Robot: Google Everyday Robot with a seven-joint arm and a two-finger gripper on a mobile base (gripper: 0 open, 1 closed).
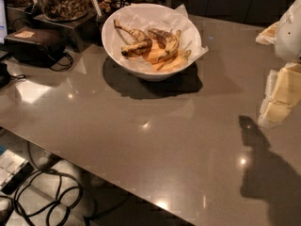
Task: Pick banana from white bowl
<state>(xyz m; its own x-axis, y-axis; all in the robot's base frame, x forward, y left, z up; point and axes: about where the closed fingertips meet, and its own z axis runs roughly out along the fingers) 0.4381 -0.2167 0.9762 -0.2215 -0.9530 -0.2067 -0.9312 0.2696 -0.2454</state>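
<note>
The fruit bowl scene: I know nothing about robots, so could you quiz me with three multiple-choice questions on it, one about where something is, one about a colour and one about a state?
1. Where is the pincer?
A. Right above the bowl
B. At the right edge of the view, well apart from the bowl
C. Inside the bowl

2. What colour is the bowl?
A. White
B. Red
C. Green

3. What state is the strongly curved, dark-blotched banana in?
A. Lying in the bowl
B. Held in the pincer
C. Cut into slices

Answers:
1. B: the pincer shows only at the right edge, and the bowl sits far to its left.
2. A: its glossy wall is plainly white.
3. A: it rests whole inside the bowl, and the pincer is not touching it.
</note>
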